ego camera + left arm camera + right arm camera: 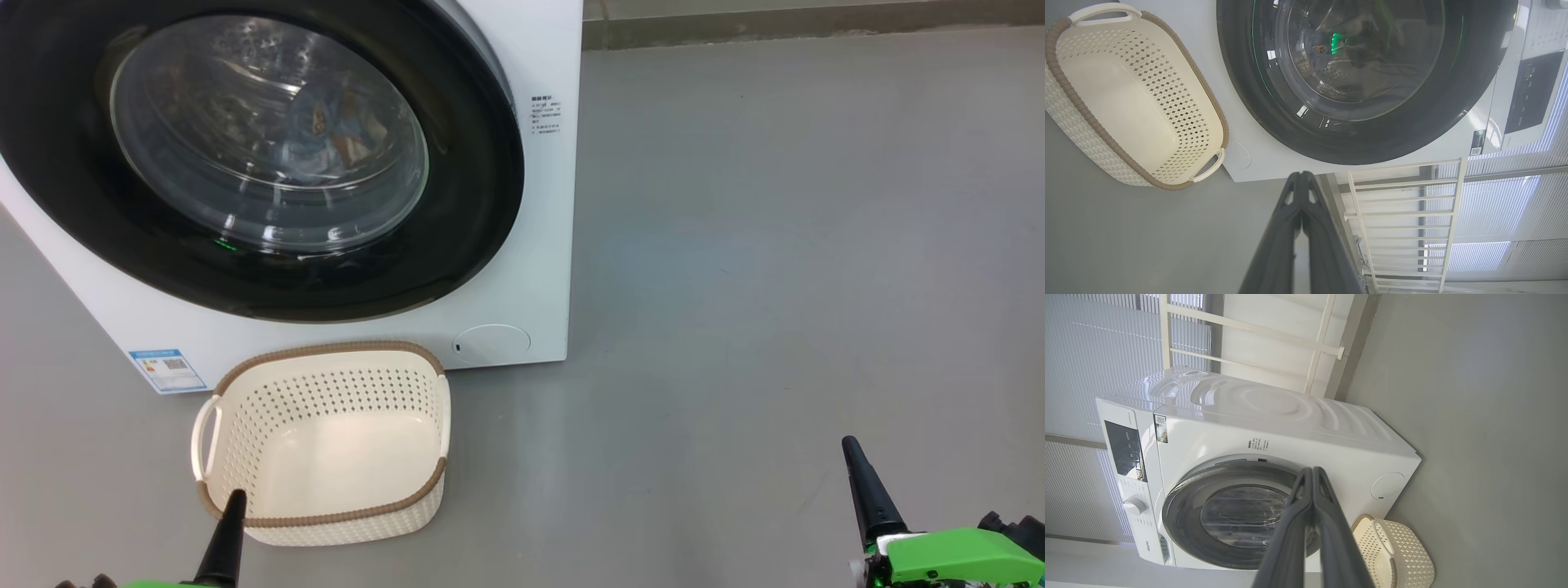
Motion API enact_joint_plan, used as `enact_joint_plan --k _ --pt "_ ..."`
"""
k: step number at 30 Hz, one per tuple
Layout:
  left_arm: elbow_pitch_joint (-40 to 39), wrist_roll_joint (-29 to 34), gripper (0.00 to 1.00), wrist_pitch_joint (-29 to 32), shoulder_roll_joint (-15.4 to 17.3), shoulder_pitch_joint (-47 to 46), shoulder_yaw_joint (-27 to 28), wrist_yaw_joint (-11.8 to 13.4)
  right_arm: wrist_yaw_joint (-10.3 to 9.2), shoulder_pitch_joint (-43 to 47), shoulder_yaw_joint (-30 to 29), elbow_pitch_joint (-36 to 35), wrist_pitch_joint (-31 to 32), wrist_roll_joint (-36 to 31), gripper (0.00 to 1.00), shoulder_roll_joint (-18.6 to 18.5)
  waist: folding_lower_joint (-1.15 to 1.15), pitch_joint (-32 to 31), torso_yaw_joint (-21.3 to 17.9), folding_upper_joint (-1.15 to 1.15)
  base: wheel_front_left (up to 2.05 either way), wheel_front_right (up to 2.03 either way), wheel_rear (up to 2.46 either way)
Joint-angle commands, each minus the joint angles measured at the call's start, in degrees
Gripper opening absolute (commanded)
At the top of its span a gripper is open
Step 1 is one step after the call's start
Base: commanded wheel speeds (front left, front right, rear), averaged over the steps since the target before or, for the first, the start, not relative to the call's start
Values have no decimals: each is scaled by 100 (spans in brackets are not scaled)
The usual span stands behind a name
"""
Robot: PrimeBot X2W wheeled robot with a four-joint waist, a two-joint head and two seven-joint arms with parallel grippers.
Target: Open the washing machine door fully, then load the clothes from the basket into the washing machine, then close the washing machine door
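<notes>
Head view puts the washing machine door (pixel 245 212) at 10 o'clock, its top and left cut off by the frame; what shows of the black rim lies flat against the white front of the washing machine (pixel 531 245), glass bowl facing out toward the camera. Behind that glass the clothes (pixel 331 135) sit in the drum, at about 3 o'clock from the bowl's centre: a light-blue bundle with orange patches, smeared by reflections so that no single garment can be made out. Just off the door's 6 o'clock edge the basket (pixel 326 392) stands upright on the grey floor (pixel 775 245), mouth up, close to the machine's foot; its long axis runs from 9 to 3 o'clock, along the machine's front, a handle at each end, its smooth bottom in plain sight. A blue label sticker (pixel 167 370) marks the machine's lower corner, at 10 o'clock from the basket. The left gripper (pixel 235 500) rises at 7 o'clock, fingers pressed together with nothing between them, its tip overlapping the basket's near rim; whether it touches cannot be told there, though the left wrist view shows floor between the two. The right gripper (pixel 853 449) stands at 4 o'clock over the floor, well apart from the basket, likewise pinched closed on nothing, its body cut off by the bottom edge.
</notes>
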Motion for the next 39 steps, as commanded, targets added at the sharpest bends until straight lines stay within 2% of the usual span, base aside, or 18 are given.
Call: enact_joint_plan --k 1,19,39 --pt "-83 -170 0 53 104 -298 186 -14 -2 -259 66 -161 64 181 0 -65 0 2 0 0 0 0 0" --pt "71 -1340 0 381 113 -558 268 -16 -7 -349 3 -175 385 1363 0 -74 0 35 1 0 0 0 0" --pt "76 -1348 0 410 96 -567 296 -16 -8 -352 2 -175 392 1393 0 -74 0 36 1 0 0 0 0"
